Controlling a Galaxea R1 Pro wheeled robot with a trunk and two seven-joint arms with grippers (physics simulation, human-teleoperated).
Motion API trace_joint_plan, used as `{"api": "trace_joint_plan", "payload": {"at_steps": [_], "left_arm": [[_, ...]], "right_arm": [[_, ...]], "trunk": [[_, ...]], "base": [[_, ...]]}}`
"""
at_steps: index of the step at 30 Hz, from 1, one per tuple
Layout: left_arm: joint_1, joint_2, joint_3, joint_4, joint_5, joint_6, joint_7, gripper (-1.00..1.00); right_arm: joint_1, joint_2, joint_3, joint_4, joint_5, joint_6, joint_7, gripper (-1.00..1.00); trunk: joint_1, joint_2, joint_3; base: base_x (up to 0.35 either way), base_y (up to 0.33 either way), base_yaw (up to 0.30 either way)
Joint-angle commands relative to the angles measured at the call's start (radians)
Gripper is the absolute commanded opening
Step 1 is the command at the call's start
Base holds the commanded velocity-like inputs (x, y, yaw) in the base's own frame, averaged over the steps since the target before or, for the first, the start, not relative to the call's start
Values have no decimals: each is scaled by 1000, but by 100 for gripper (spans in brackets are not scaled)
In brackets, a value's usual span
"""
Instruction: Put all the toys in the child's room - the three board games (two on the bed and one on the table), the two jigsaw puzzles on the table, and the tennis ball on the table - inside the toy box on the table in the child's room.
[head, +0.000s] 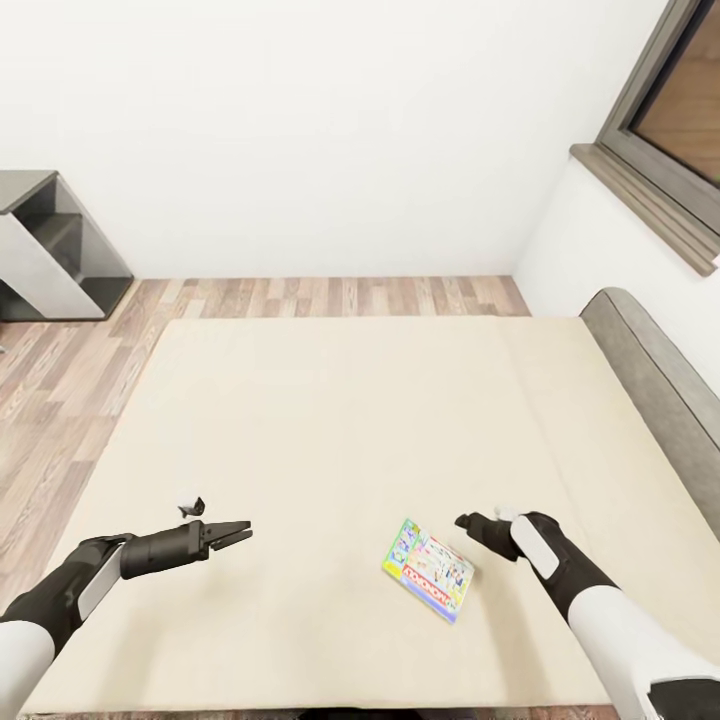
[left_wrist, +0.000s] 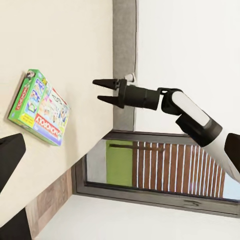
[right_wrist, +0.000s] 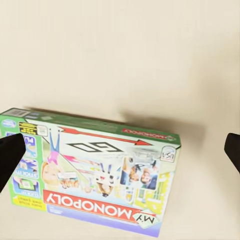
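One board game (head: 428, 569) lies flat on the bed (head: 330, 420) just beside the wide-open right gripper (head: 466, 522), while the left gripper (head: 238, 532) hovers wide open well apart, so a shallow approach may shove the thin box across the mattress instead of pinching it.

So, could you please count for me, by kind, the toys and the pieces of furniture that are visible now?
Board games: 1, a green-bordered Monopoly box lying on the mattress
Beds: 1, the bed with a beige mattress and grey headboard
Shelf units: 1, a grey cabinet by the wall
Total: 3
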Motion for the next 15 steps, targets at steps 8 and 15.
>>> {"api": "trace_joint_plan", "payload": {"at_steps": [8, 15], "left_arm": [[-1, 4, -6, 0, 7, 10, -3, 100], [-1, 3, -7, 0, 7, 10, -3, 100]], "right_arm": [[-22, -1, 8, 0, -10, 6, -9, 100], [-26, -1, 8, 0, -10, 8, -9, 100]], "trunk": [[0, -2, -15], [0, -2, -26]], "base": [[0, 0, 0], [0, 0, 0]]}}
